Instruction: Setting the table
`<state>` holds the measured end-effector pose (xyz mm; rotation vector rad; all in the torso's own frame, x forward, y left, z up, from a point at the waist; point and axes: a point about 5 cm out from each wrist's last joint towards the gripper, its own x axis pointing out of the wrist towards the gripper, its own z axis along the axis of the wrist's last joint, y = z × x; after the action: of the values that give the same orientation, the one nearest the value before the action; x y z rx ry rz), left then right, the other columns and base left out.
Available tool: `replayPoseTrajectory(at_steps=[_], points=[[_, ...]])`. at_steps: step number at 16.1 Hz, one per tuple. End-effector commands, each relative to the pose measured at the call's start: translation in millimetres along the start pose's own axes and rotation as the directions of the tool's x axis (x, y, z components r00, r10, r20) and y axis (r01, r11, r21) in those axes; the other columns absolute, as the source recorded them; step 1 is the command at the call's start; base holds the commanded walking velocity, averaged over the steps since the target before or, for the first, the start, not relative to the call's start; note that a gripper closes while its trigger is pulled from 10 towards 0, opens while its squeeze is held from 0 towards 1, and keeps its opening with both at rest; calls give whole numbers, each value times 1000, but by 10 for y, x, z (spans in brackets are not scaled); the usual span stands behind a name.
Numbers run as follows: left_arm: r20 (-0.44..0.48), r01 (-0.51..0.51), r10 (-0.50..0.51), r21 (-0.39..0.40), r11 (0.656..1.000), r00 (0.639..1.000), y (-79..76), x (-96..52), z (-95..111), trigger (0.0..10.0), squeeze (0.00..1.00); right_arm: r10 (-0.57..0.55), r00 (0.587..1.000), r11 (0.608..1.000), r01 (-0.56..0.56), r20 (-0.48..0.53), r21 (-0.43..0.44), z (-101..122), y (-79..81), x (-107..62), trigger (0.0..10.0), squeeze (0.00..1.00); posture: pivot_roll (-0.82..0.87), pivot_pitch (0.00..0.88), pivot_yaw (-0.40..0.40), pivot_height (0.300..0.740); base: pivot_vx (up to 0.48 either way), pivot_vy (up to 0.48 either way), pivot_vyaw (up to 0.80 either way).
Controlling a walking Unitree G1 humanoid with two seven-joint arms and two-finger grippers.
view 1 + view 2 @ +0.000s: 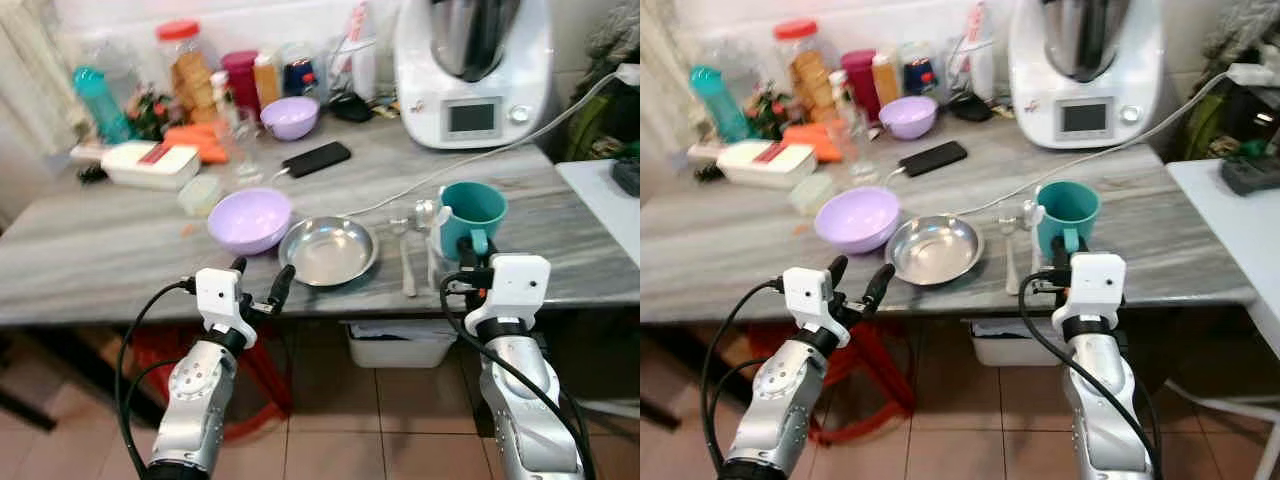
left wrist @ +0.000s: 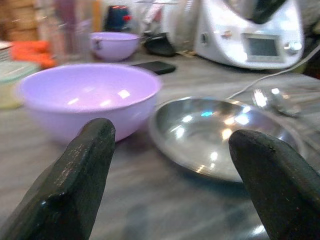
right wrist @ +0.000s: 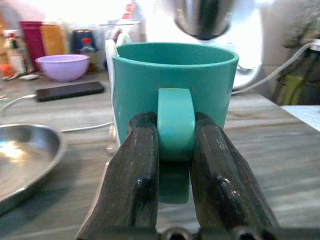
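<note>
Right gripper [image 3: 172, 150] fingers [image 3: 135, 175] pinch teal mug [image 3: 175, 75] handle.

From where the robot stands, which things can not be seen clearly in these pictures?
- Inside of the teal mug: in the head views its wall hides the bottom; contents unknown.
- Mug handle: the right gripper covers its sides in the right wrist view.
- Jars at the back: labels too blurred to read.
- Bin under the table: the tabletop edge cuts it off.
</note>
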<state>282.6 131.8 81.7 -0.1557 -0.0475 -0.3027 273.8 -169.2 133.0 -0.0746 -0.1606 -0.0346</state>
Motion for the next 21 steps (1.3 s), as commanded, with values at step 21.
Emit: replayPoseTrajectory(at_steps=[21], points=[[-13,-17,17,33,999,1000,97,-98,19,10000,0,42,999,999,-42,29,0,43,91,1,10000,0,-135,0,92,740,185,0,0]])
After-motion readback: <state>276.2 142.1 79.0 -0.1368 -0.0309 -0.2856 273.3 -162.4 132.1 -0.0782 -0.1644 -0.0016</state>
